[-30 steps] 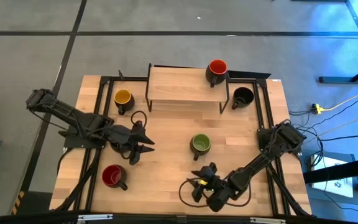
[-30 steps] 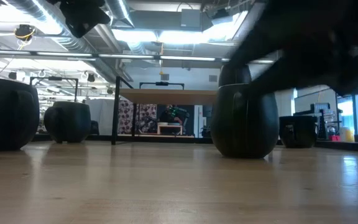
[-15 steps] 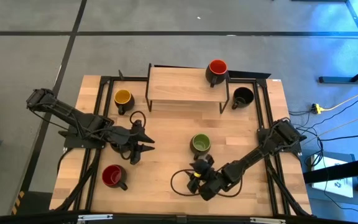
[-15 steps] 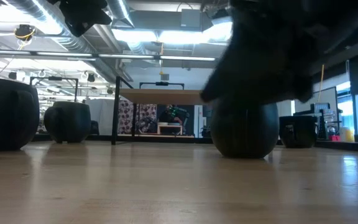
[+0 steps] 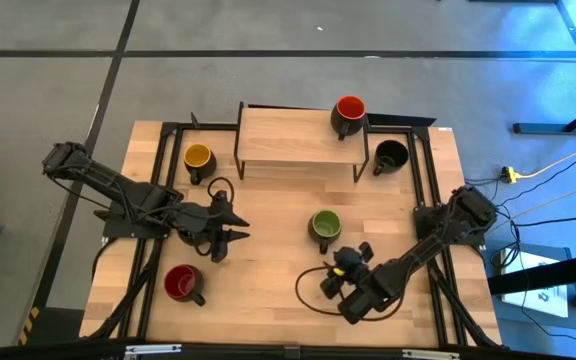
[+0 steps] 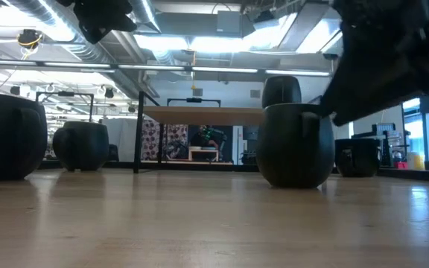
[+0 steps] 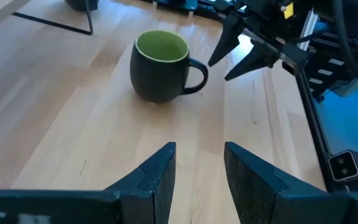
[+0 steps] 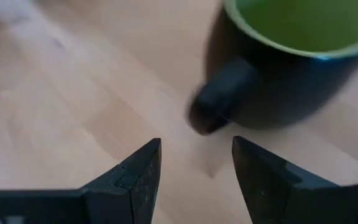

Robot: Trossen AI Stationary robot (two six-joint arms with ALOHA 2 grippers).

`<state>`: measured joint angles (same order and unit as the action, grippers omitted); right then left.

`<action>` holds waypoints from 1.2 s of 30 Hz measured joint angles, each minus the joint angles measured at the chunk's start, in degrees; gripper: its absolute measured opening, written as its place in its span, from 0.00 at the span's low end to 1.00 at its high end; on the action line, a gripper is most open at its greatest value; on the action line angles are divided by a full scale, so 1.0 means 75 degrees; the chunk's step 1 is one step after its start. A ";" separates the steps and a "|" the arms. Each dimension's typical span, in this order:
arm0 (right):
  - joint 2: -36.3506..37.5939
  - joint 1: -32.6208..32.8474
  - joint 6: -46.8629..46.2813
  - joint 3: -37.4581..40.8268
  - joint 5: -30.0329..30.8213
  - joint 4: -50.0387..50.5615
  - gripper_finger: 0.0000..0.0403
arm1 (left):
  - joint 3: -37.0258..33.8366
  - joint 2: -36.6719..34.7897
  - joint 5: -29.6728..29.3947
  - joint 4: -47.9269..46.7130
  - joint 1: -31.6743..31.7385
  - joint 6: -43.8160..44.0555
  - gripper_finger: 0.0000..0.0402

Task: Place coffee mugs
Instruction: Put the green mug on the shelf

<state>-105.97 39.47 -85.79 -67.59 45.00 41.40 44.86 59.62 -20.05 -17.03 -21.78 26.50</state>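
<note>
Several black coffee mugs stand upright. The green-lined mug (image 5: 324, 228) sits on its base at the table's middle, handle (image 8: 219, 102) toward the near edge. My right gripper (image 5: 353, 256) hovers open just short of that handle, slanting down, touching nothing. My left gripper (image 5: 236, 229) waits open above the table's left middle, pointing at the green mug (image 7: 161, 65). A red-lined mug (image 5: 349, 112) stands on the wooden shelf (image 5: 288, 140), a yellow-lined one (image 5: 199, 158) and a black-lined one (image 5: 390, 154) beside the shelf, and another red-lined one (image 5: 181, 284) near left.
The shelf's thin black legs (image 5: 240, 150) stand on the far half of the table. A black frame (image 5: 423, 180) runs along the table's edges. A cable loops in the air by my right arm (image 5: 313, 285). Bare wood lies between the green mug and my left gripper.
My right gripper has gone from near the table's near edge toward the far and right edges, ending by the green mug's handle; its wrist has tipped and rolled. Its fingers have stayed open.
</note>
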 joint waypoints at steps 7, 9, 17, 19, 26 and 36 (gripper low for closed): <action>-0.0047 0.0034 -0.0947 0.0000 0.0409 -0.0504 0.46 | 0.0000 0.0002 -0.0003 0.0008 0.0000 0.0032 0.33; -0.0129 -0.0082 -0.1171 -0.0003 0.0502 -0.0613 0.46 | 0.0000 0.0002 -0.0003 0.0006 0.0000 0.0032 0.33; -0.0457 -0.0513 -0.1562 0.0002 0.0586 -0.0761 0.46 | 0.0003 0.0001 -0.0021 -0.0001 0.0000 0.0050 0.33; -0.0478 -0.0642 -0.1614 0.0003 0.0511 -0.0557 0.46 | 0.0003 0.0002 -0.0036 0.0014 0.0000 0.0050 0.33; -0.0478 -0.0865 -0.1691 0.0002 0.0568 -0.0294 0.38 | 0.0003 0.0000 -0.0051 0.0005 0.0000 0.0048 0.33; -0.0507 -0.0870 -0.1394 0.0000 0.0738 -0.0194 0.07 | 0.0003 0.0002 -0.0208 0.0002 0.0000 -0.0009 0.33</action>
<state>-109.78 32.94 -96.24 -67.59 50.53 39.94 44.88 59.63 -21.61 -17.01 -21.78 26.44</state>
